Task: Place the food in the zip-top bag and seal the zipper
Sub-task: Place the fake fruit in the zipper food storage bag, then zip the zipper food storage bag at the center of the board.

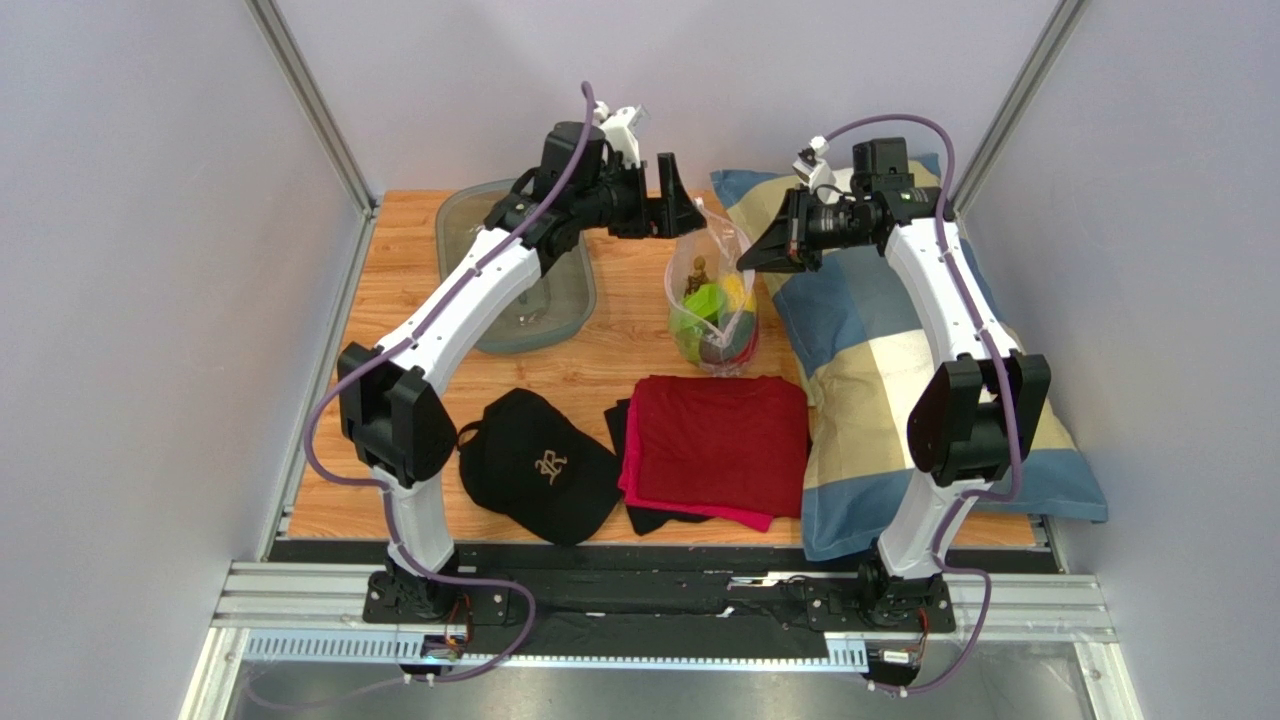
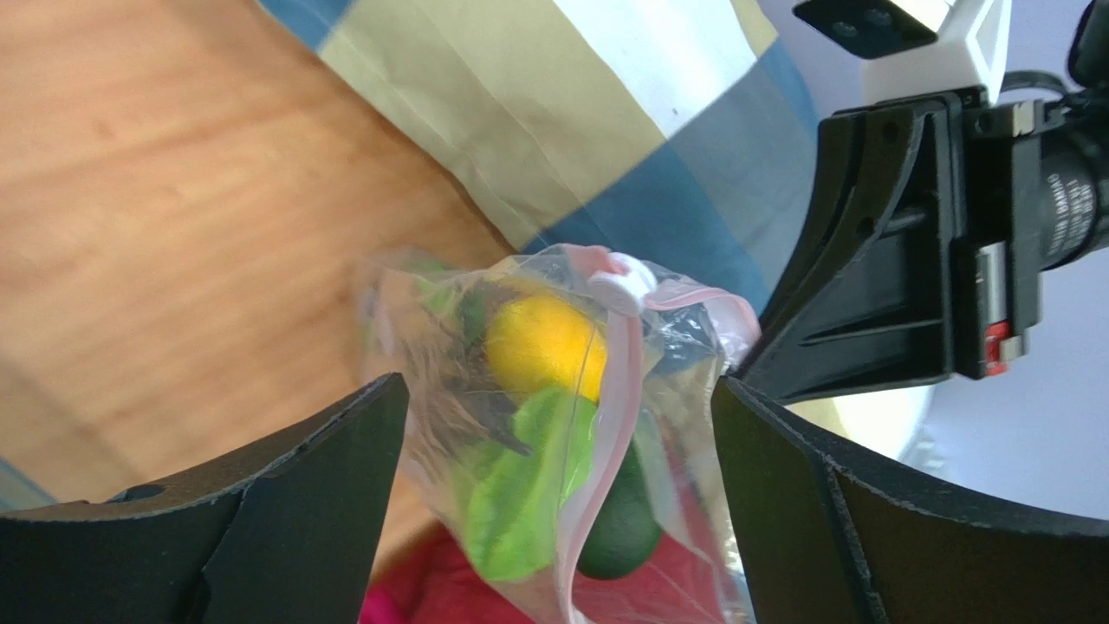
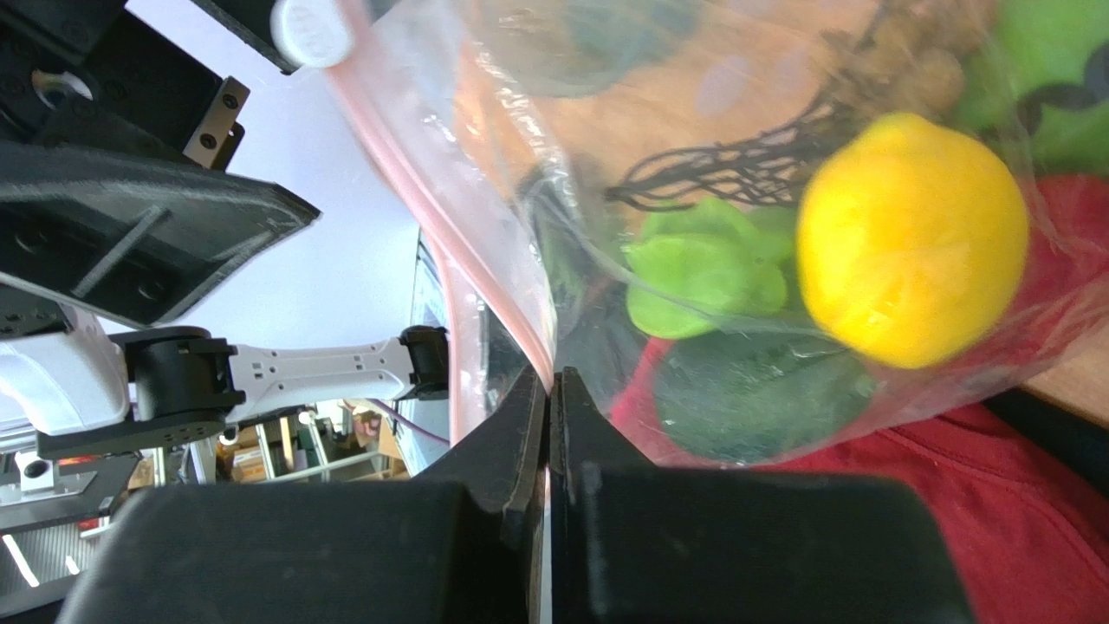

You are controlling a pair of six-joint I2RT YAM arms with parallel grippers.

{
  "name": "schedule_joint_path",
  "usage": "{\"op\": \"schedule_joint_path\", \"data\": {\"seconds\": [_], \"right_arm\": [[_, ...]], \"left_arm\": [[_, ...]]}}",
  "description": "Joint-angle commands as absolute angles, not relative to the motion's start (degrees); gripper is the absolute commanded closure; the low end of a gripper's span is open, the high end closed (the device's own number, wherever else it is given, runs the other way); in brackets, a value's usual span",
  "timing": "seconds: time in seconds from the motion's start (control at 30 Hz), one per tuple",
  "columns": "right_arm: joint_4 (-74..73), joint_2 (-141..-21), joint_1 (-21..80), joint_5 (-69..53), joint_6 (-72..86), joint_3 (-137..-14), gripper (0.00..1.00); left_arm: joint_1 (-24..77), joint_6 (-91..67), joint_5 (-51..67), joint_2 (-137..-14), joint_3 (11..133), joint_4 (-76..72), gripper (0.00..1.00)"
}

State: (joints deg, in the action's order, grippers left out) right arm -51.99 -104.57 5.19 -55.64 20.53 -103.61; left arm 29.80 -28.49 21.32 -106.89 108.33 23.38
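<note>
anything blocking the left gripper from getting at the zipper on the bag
Nothing visible does. The left gripper is open, with the zipper and the top of the zip-top bag between its fingers and no other object in the gap. The right gripper is shut on the bag's edge off to one side, not in the path.

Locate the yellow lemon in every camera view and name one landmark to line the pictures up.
Top external: the lemon is inside the bag, just right of centre.
Left wrist: the lemon is at the centre, behind the plastic.
Right wrist: the lemon is at the upper right.
Shared landmark: the bright green fruit beside the lemon.
</note>
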Motion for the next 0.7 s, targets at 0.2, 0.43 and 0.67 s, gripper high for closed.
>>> {"op": "schedule_joint_path", "data": {"seconds": [0.2, 0.43, 0.67], "right_arm": [[-44.21, -98.18, 8.87, -52.12, 18.28, -97.56, 1.00], [-41.67, -97.38, 12.21, -49.57, 18.54, -96.33, 1.00], [-38.24, -96.06, 14.41, -46.68, 21.00, -94.48, 0.99]], "left_arm": [[31.46, -41.40, 27.60, -110.13, 110.21, 21.71, 0.08], [32.96, -41.92, 24.70, -110.65, 110.39, 22.15, 0.09], [32.96, -44.03, 24.87, -112.76, 111.45, 23.03, 0.11]]}}
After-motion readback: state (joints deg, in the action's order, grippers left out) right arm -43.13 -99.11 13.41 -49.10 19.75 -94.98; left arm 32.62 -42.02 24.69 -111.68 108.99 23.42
